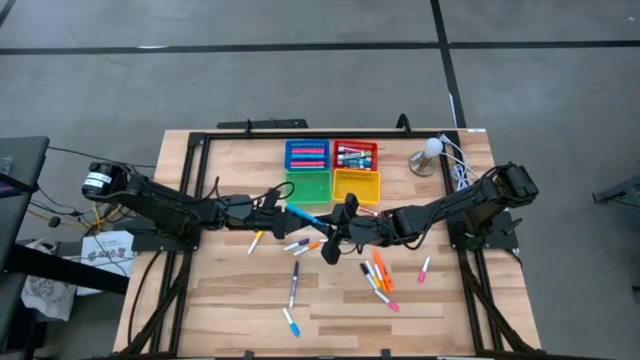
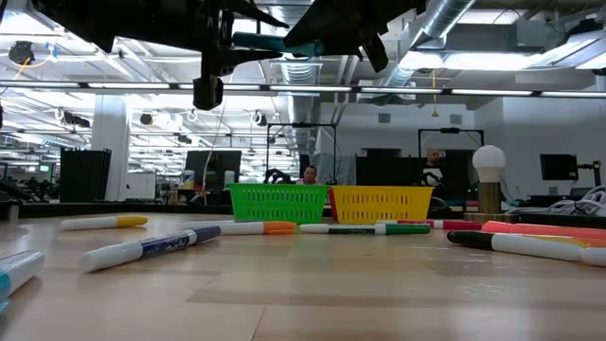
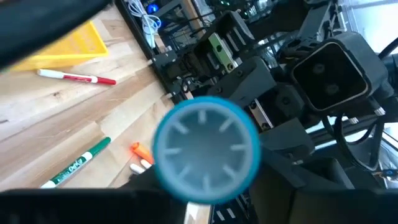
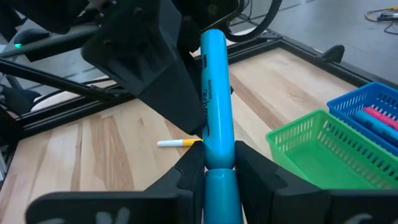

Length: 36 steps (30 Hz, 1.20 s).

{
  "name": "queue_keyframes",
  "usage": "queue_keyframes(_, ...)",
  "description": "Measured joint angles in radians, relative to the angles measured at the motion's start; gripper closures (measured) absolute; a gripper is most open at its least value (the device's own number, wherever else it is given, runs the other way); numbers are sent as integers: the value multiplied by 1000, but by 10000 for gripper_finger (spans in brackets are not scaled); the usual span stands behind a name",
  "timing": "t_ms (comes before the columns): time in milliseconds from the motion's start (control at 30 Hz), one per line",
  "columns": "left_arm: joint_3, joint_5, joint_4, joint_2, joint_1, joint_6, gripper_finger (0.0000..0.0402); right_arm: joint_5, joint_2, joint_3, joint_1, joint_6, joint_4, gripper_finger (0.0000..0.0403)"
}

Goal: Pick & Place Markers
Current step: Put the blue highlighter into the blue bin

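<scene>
Nearest the table's front edge, loose markers [image 1: 293, 283] lie scattered on the wood. Above them, mid-table, a teal marker [image 4: 214, 112] hangs between both arms. The right wrist view shows the right gripper [image 4: 219, 169] pinching it near its cap; the left wrist view shows only the marker's round end. From overhead, the left gripper [image 1: 283, 205] meets its other end, grip unclear. Beyond sit the green tray [image 1: 308, 186] and yellow tray [image 1: 356, 186].

Four square plastic mesh trays are grouped at the far middle of a pale wooden table [image 1: 230, 310]: blue [image 1: 307, 155], red [image 1: 356, 155], green [image 1: 308, 187], yellow [image 1: 356, 186].
</scene>
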Motion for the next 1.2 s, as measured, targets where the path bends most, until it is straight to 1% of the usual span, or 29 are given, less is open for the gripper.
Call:
queue_keyframes(200,-1,-38,0,0,0,1,319,2,0,1,0,-1,2,340)
queue_keyframes(333,-1,-45,2,0,-1,22,333,3,0,1,0,-2,2,340)
queue_keyframes(600,-1,-51,5,0,-1,39,323,1,0,1,0,-2,1,340)
queue_keyframes(967,-2,-91,16,-1,-4,54,321,-16,0,-1,0,-1,29,340)
queue_keyframes(1100,-2,-105,27,-2,-4,78,313,-16,0,-1,0,-1,39,340)
queue_keyframes(1200,1,-124,63,-4,-1,89,299,-62,1,-1,1,-1,51,340)
